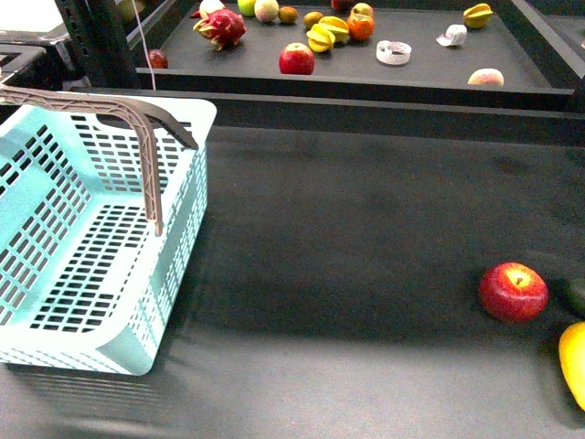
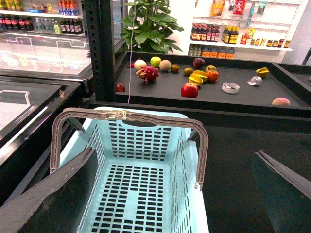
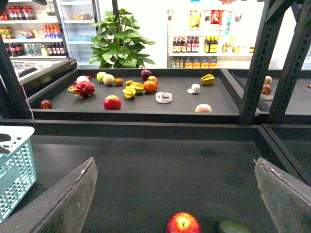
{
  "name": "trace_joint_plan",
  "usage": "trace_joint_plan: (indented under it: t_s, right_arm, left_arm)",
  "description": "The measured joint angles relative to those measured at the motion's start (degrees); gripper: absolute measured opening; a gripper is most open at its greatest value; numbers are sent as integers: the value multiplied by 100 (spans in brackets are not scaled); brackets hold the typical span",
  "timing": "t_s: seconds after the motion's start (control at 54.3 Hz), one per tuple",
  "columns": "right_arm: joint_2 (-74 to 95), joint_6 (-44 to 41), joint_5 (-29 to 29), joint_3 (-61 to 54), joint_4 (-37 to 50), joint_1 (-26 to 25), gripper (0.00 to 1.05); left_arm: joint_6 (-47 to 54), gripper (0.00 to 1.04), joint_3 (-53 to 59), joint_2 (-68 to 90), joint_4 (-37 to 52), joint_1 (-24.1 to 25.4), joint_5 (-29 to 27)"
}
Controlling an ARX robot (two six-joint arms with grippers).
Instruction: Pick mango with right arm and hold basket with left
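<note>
Jaws spread wide on both arms: left gripper (image 2: 174, 153) over the blue basket (image 2: 146, 141), right gripper (image 3: 175, 160) above the table (image 1: 366, 256), where the mango (image 1: 574, 364) lies near a red apple (image 1: 514, 291).

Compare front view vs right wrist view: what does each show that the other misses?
Front only: the smooth yellow-orange mango at the frame edge, and the inside of the light-blue plastic basket. Right wrist only: the open right gripper, a green potted plant. Both: the near round red apple, a basket corner, fruit on the black back tray.
</note>
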State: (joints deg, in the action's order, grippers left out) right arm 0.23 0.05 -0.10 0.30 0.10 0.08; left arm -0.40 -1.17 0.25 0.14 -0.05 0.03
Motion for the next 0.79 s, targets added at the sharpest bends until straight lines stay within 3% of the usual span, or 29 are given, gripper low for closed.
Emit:
trace_joint_plan:
  t_s: [0.792]
  right_arm:
    - [0,0,2,0,0,0,97]
  left_arm:
    - [0,99,0,0,0,0,0]
